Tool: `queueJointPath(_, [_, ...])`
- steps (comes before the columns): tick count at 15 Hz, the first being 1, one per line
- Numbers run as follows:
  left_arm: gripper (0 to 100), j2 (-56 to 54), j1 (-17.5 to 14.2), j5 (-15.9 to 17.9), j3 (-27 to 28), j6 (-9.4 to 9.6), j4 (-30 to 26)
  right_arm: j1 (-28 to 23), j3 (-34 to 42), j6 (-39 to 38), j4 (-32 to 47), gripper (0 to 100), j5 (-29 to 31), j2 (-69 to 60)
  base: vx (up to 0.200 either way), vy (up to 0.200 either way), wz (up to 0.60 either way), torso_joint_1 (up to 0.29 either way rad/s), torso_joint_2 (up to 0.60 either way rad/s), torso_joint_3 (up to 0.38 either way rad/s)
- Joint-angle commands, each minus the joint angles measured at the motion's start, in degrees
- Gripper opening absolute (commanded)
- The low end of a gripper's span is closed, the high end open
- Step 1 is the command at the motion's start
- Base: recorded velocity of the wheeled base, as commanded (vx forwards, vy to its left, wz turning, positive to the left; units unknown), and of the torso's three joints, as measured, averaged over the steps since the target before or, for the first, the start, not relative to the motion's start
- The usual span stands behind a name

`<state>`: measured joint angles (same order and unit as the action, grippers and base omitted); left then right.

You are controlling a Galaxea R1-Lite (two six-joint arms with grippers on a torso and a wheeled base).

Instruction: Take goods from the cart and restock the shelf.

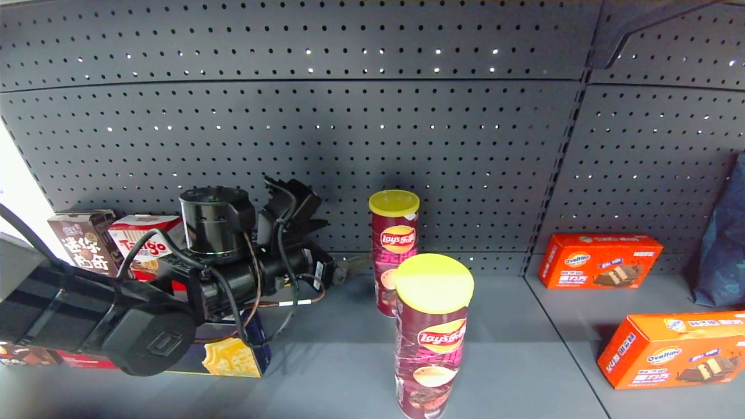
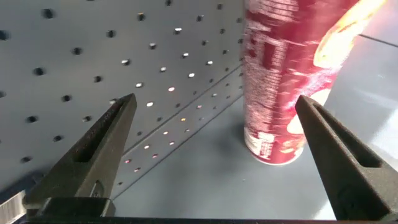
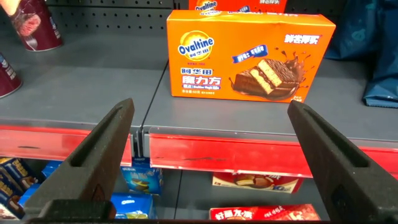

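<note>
- Fingers of my left gripper are spread wide and hold nothing. The rear chip can stands upright just beyond the tips, apart from them.
- Fingers of my right gripper are also spread and empty. They are out in front of the red front strip, facing the front orange box.
- Behind all the goods runs the pegboard back wall.
- Below it, the grey shelf carries the goods.
- At 3 o'clock in my head view, a dark blue bag leans at the edge.
- At 11 o'clock from the front orange box, the rear orange box lies by the back wall.
- At 5 o'clock from the rear chip can, the front chip can stands upright. Both have yellow lids.
- At 8 o'clock, a blue biscuit box lies under my left arm.
- At 9 o'clock, a red-and-white wafer box and a brown box stand side by side by the back wall.
</note>
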<state>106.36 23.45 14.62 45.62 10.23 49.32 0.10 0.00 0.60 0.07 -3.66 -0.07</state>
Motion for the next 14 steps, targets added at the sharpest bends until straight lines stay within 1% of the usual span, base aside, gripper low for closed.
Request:
queueJointPath(1, [100, -0.2, 0.1, -0.4, 0.0, 0.06, 0.1, 0.0, 0.0, 0.0, 0.0, 100, 0.0, 0.1, 0.0, 0.0, 0.0, 0.0, 0.0, 0.0])
queueJointPath(2, [100, -0.1, 0.1, -1.2, -0.1, 0.06, 0.0, 0.0, 0.0, 0.0, 0.0, 100, 0.0, 0.1, 0.0, 0.0, 0.0, 0.0, 0.0, 0.0])
queueJointPath(3, [100, -0.1, 0.2, -2.3, 0.0, 0.23, -1.9, 0.0, 0.0, -0.1, 0.0, 100, 0.0, 0.1, 0.0, 0.0, 0.0, 0.0, 0.0, 0.0])
queueJointPath(4, [100, -0.1, 0.3, -2.4, 0.0, 0.32, -2.1, 0.0, 0.0, 0.0, 0.0, 100, 0.0, 0.1, 0.0, 0.0, 0.0, 0.0, 0.0, 0.0])
queueJointPath(5, [100, -0.1, 0.3, -2.5, -0.1, 1.02, -2.2, 0.0, 0.0, 0.0, 0.0, 100, 0.0, 0.1, 0.0, 0.0, 0.0, 0.0, 0.0, 0.0])
queueJointPath(7, [100, 0.2, 0.4, -3.4, -0.2, 3.4, -2.3, 0.0, 0.0, 0.0, 0.0, 100, 0.0, 0.1, 0.0, 0.0, 0.0, 0.0, 0.0, 0.0])
queueJointPath(10, [100, 1.4, 0.9, -3.5, -0.2, 3.4, -2.4, 0.0, 0.0, 0.0, 0.0, 100, 0.0, 0.1, 0.0, 0.0, 0.0, 0.0, 0.0, 0.0])
queueJointPath(11, [100, 1.8, 1.0, -4.2, -0.1, 3.4, -2.4, 0.0, 0.0, 0.0, 0.0, 100, 0.0, 0.1, 0.0, 0.0, 0.0, 0.0, 0.0, 0.0])
queueJointPath(14, [100, 3.1, 1.2, -4.5, -0.1, 3.48, -2.3, 0.0, 0.0, 0.0, 0.0, 100, 0.0, 0.1, 0.0, 0.0, 0.0, 0.0, 0.0, 0.0])
